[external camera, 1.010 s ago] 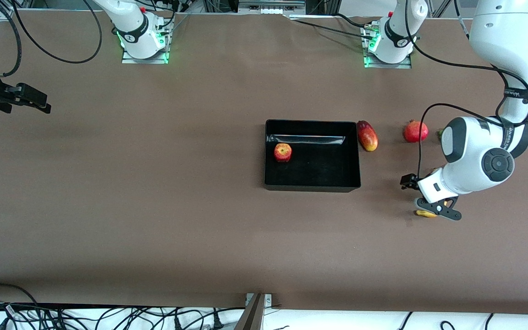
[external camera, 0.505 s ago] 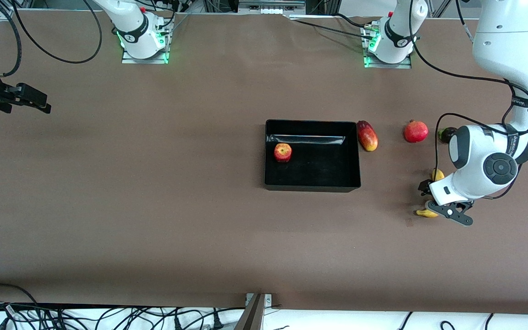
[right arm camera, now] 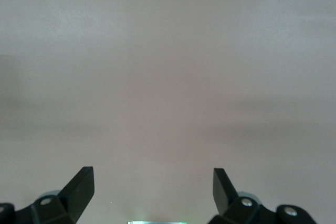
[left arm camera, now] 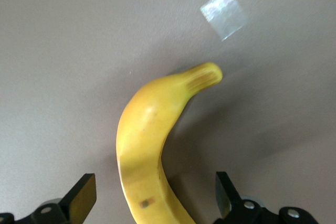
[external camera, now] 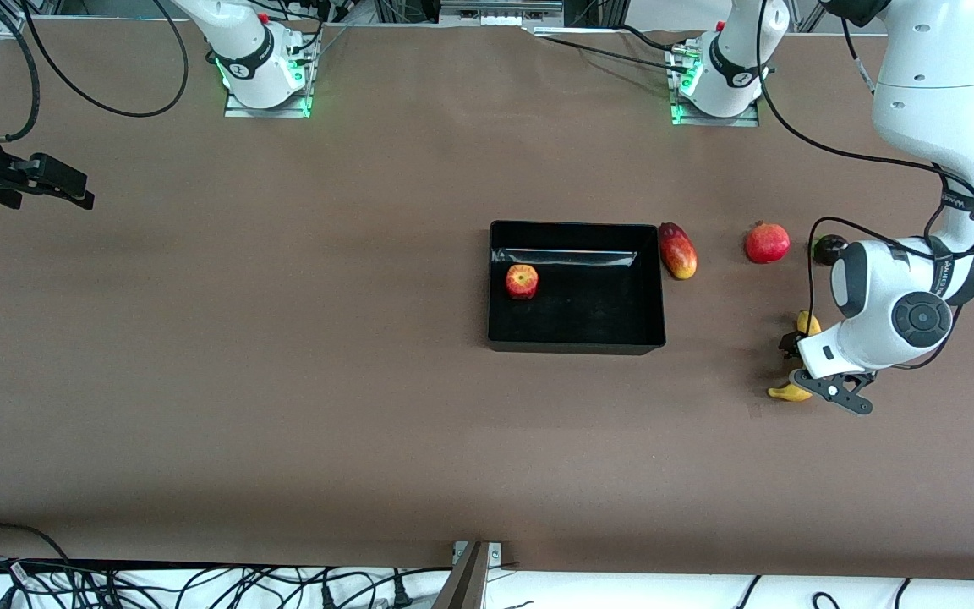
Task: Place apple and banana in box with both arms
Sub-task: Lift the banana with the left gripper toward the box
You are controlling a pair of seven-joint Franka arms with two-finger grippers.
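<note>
Apple (external camera: pixel 522 281) sits in the box (external camera: pixel 576 345), half done! Banana (external camera: pixel 791 392) lies at the box's four o'clock; left gripper (left arm camera: pixel 153 203) straddles it, jaws wide. Right gripper (right arm camera: pixel 153 195) waits, also spread, over bare table.

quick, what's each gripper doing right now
left gripper: open, fingers on either side of the banana, not gripping it.
right gripper: open, holding nothing, over the bare table.
</note>
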